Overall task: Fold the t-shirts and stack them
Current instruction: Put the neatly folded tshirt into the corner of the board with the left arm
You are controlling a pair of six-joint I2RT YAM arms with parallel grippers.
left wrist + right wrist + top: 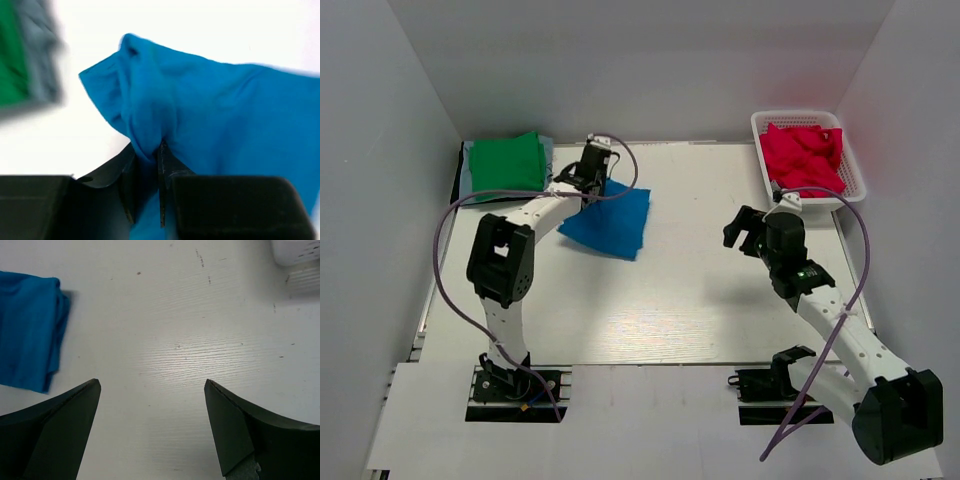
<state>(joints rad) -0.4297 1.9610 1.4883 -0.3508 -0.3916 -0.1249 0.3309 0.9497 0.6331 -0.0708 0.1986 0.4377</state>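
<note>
A folded bright blue t-shirt point(612, 224) lies left of the table's middle, and its edge point(150, 105) is pinched and bunched between the fingers of my left gripper point(582, 188), which is shut on it. A folded green t-shirt point(508, 160) rests on grey ones point(468, 168) at the back left. Crimson-pink t-shirts point(802, 155) fill the basket at the back right. My right gripper point(745, 229) hovers open over bare table, right of the blue t-shirt point(27, 347), with nothing between its fingers point(230, 430).
The white mesh basket point(850, 165) stands at the back right corner. White walls close in the table on the left, right and back. A purple cable point(445, 240) loops beside the left arm.
</note>
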